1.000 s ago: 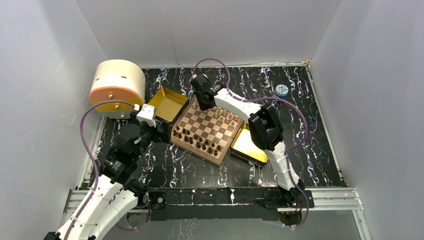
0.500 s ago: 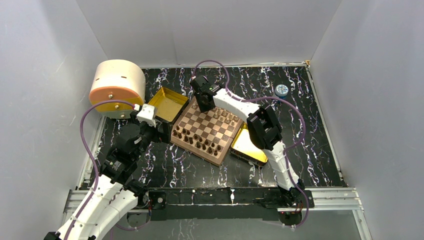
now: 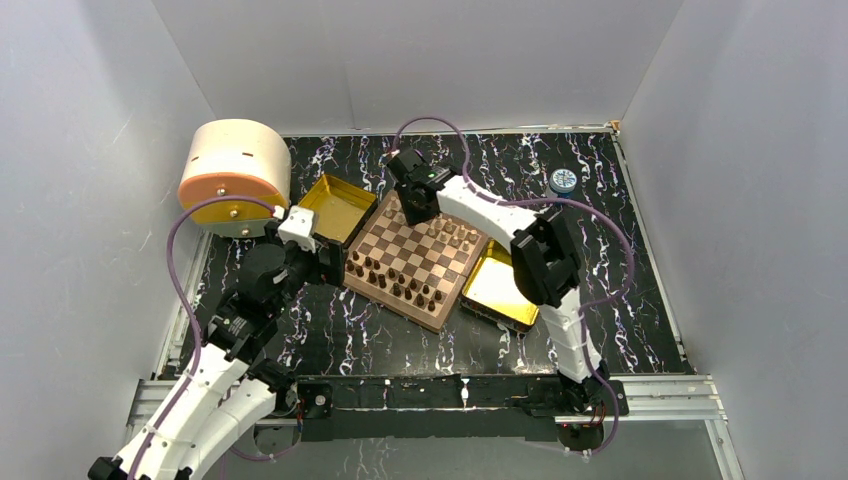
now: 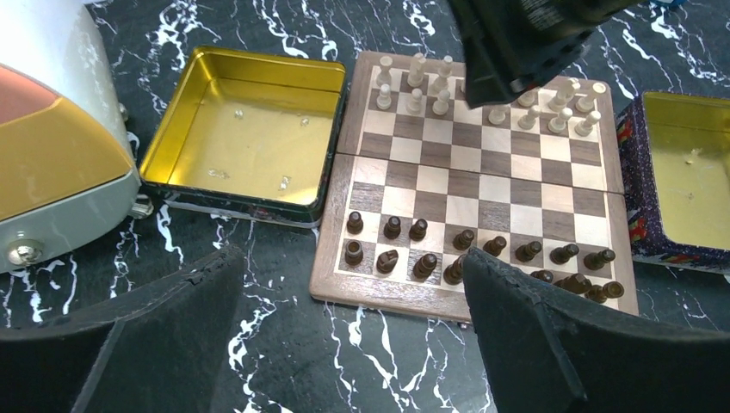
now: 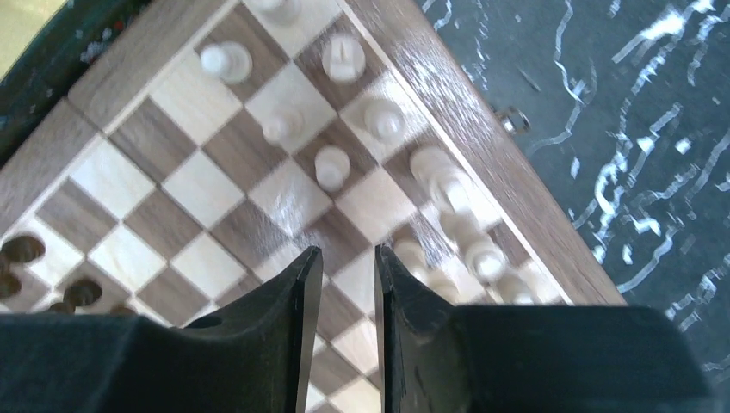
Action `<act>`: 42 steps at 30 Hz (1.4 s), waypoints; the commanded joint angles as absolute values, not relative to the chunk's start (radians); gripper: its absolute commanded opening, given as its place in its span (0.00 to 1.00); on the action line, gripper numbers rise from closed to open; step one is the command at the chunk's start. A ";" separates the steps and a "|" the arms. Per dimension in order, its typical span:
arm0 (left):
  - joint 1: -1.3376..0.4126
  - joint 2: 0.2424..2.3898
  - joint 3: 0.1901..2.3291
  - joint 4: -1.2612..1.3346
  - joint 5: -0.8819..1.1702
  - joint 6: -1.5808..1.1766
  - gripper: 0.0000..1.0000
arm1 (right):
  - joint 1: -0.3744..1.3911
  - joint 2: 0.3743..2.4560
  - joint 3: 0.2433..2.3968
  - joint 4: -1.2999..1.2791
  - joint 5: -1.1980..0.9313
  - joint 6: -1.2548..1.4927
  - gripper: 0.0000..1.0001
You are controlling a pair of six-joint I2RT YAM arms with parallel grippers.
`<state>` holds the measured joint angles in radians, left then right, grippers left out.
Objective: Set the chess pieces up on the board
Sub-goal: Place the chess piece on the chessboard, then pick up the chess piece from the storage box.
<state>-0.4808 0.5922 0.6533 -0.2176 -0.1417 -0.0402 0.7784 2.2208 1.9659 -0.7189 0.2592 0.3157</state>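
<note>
Black marbled table (image 3: pixel 660 320), board (image 5: pixel 207 185) under the right gripper (image 5: pixel 349 275) — jaws barely parted, empty, light pieces (image 5: pixel 331 168) packed just ahead and right of them — a sideways swing could topple one; left gripper (image 4: pixel 357 262) spread wide, dark pieces (image 4: pixel 392 228) beyond its tips.

One board (image 4: pixel 482 185), two gold trays (image 4: pixel 245 129)

light chess pieces (image 4: pixel 415 101) and dark chess pieces (image 4: pixel 392 227) occupy opposite board (image 4: pixel 482 185) ends.
</note>
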 commanded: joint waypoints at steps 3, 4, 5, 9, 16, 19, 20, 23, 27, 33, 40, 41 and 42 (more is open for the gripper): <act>-0.479 0.668 0.692 -0.237 -0.062 -0.069 0.96 | 0.772 1.949 1.775 -0.674 0.367 0.271 0.38; -0.479 0.682 0.696 -0.245 -0.058 -0.074 0.96 | 0.772 1.915 1.732 -0.666 0.387 0.259 0.38; -0.479 0.693 0.701 -0.251 -0.057 -0.076 0.96 | 0.770 1.885 1.692 -0.655 0.402 0.245 0.38; -0.479 0.700 0.711 -0.259 -0.066 -0.077 0.96 | 0.756 1.754 1.548 -0.634 0.487 0.190 0.36; -0.479 0.629 0.687 -0.241 -0.113 -0.072 0.95 | 0.731 1.580 1.266 -0.566 0.622 0.008 0.33; -0.479 0.622 0.681 -0.241 -0.116 -0.064 0.95 | 0.723 1.548 1.182 -0.591 0.675 -0.062 0.32; -0.479 0.622 0.678 -0.241 -0.117 -0.062 0.95 | 0.721 1.541 1.155 -0.599 0.670 -0.086 0.32; -0.479 0.627 0.678 -0.234 -0.115 -0.058 0.94 | 0.721 1.533 1.077 -0.613 0.678 -0.149 0.32; -0.479 0.635 0.677 -0.234 -0.106 -0.054 0.95 | 0.721 1.546 1.016 -0.631 0.683 -0.176 0.30; -0.479 0.627 0.672 -0.235 -0.105 -0.052 0.94 | 0.714 1.562 0.945 -0.617 0.678 -0.225 0.30; -0.479 0.629 0.670 -0.232 -0.092 -0.054 0.94 | 0.690 1.633 0.911 -0.607 0.703 -0.241 0.29; -0.479 0.630 0.670 -0.231 -0.088 -0.054 0.94 | 0.688 1.644 0.910 -0.607 0.707 -0.239 0.29; -0.479 0.630 0.670 -0.229 -0.085 -0.054 0.94 | 0.684 1.656 0.910 -0.607 0.714 -0.237 0.29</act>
<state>-0.4808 0.6376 0.6628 -0.2581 -0.0944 -0.0624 0.6987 1.6222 0.9180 -0.6224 0.6674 -0.2199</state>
